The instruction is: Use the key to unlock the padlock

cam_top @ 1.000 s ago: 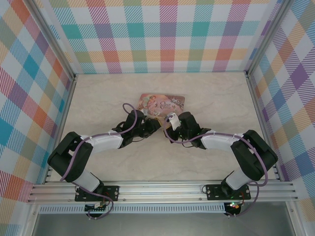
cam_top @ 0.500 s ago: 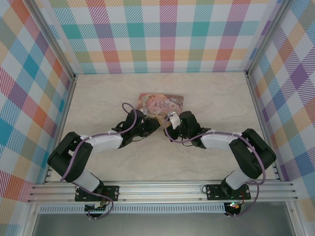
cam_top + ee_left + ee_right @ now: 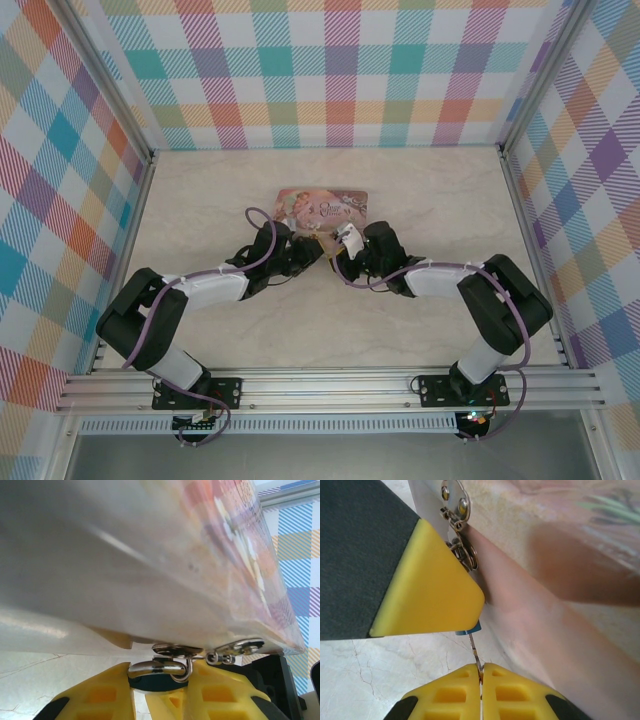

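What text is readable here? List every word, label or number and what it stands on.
None can be read.
Pink tin lid: a pale script title, too small to read from the top camera.
Both wrist views: the tin's print is blurred, unreadable.

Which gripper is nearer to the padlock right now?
Left. The left gripper has its jaws clamped on the padlock itself. The right gripper sits just off it, pinching the key, whose far end runs up to the padlock's blue body.
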